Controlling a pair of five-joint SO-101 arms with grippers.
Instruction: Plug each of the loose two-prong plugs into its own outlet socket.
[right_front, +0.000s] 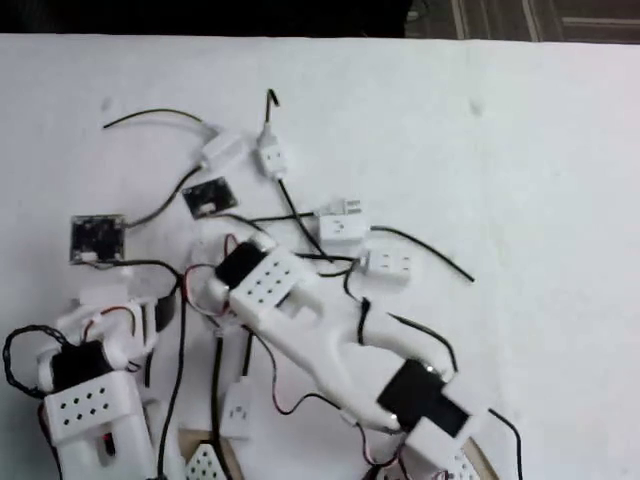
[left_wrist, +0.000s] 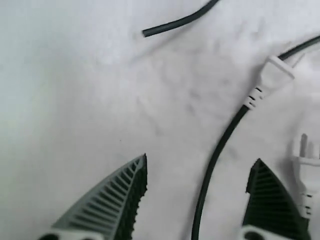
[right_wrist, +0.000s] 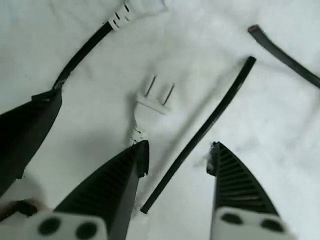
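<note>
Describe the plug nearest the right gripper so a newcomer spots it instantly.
On the white table, look just ahead of the right gripper. A white plug lies there beside a cut black cable. Unlike the other plug farther off, its two bare prongs show, pointing away from the gripper.

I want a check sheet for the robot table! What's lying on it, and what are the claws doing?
Surface: white table, plain where bare.
Job's things: loose plug lying flat, prongs free; white socket blocks mid-table.
On the arms: two black squares; they are camera boards.
Grippers: left gripper open above a cord; right gripper open, a short cord between its fingers, the plug beside one finger.
Cables: black cords cross one another mid-table.
Surroundings: dark strip past the table's far edge.
</note>
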